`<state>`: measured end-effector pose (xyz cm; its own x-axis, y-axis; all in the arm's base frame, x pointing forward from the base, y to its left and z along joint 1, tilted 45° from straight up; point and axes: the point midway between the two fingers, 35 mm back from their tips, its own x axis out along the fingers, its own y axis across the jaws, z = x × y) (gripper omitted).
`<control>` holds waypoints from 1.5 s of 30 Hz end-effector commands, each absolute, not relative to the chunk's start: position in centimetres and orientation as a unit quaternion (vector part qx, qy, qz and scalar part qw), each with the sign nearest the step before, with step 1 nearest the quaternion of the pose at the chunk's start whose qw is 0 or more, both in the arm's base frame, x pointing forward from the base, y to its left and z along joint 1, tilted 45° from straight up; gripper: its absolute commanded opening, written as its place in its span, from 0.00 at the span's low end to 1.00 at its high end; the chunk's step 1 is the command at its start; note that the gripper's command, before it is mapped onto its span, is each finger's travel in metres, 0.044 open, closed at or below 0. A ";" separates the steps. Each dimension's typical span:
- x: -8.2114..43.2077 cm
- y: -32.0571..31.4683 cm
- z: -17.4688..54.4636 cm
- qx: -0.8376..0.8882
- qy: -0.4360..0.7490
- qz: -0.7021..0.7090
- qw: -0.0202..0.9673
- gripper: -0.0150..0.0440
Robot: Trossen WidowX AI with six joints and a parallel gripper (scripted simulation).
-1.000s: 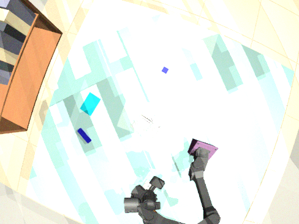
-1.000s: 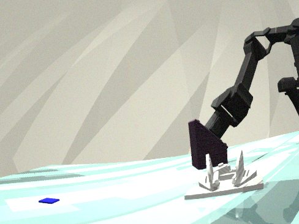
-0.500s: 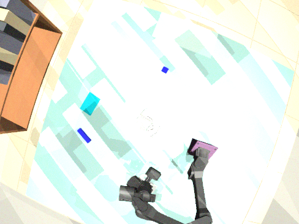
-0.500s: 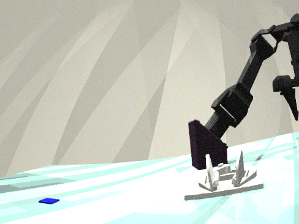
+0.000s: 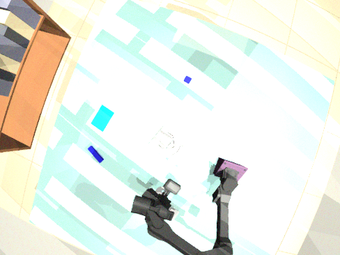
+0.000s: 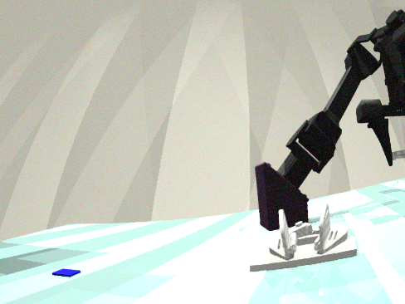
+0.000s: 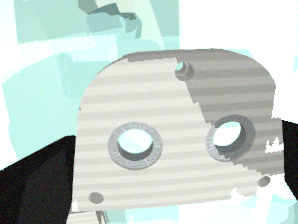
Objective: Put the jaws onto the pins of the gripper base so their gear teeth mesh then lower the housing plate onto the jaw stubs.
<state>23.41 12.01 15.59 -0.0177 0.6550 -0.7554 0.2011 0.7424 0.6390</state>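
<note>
The pale gripper base (image 5: 166, 141) (image 6: 303, 261) lies on the table, faint against the white in the top view. Two pale jaws stand on it in the exterior view, a left jaw (image 6: 285, 235) and a right jaw (image 6: 325, 233). I cannot tell whether their teeth mesh. My gripper (image 7: 173, 138) is shut on the housing plate (image 7: 165, 100) (image 6: 399, 154), a pale plate with rounded corners, two large ringed holes and smaller holes. The plate is in the air, away from the base. In the top view the arm's hand mostly hides it.
The arm rises from a purple mount (image 5: 239, 168) behind the base in the exterior view. A small blue square (image 5: 187, 79), a cyan rectangle (image 5: 102, 118) and a dark blue bar (image 5: 95, 154) lie on the table. A brown shelf (image 5: 42, 70) stands at the left.
</note>
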 end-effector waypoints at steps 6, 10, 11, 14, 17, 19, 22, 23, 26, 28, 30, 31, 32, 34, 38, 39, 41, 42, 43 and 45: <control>24.8 10.0 13.4 0.309 0.696 0.172 0.625 0.85; 25.2 9.1 12.5 0.310 0.697 0.170 0.623 0.85; 25.3 8.9 12.3 0.311 0.698 0.169 0.623 0.85; 25.6 8.2 11.7 0.312 0.699 0.167 0.622 0.85; 25.9 7.5 11.0 0.313 0.700 0.166 0.620 0.85; 26.1 7.0 10.6 0.314 0.700 0.165 0.619 0.85; 26.3 6.3 9.9 0.316 0.701 0.164 0.618 0.85; 26.3 6.1 9.7 0.316 0.701 0.164 0.617 0.85; 26.5 5.3 9.0 0.318 0.702 0.164 0.616 0.85; 26.6 4.8 8.5 0.320 0.702 0.164 0.615 0.85; 26.6 4.3 8.1 0.321 0.703 0.163 0.613 0.85; 26.7 4.1 7.8 0.322 0.703 0.163 0.613 0.85; 26.7 3.8 7.6 0.323 0.703 0.163 0.612 0.85; 26.7 3.3 7.1 0.324 0.703 0.164 0.611 0.85; 26.7 2.4 6.2 0.328 0.704 0.164 0.608 0.85; 26.7 2.1 6.0 0.329 0.704 0.165 0.608 0.85; 26.7 1.6 5.5 0.331 0.704 0.165 0.606 0.85; 26.6 1.4 5.3 0.332 0.704 0.165 0.606 0.85; 26.6 1.1 5.1 0.333 0.704 0.166 0.605 0.85; 26.5 0.7 4.6 0.336 0.703 0.167 0.604 0.85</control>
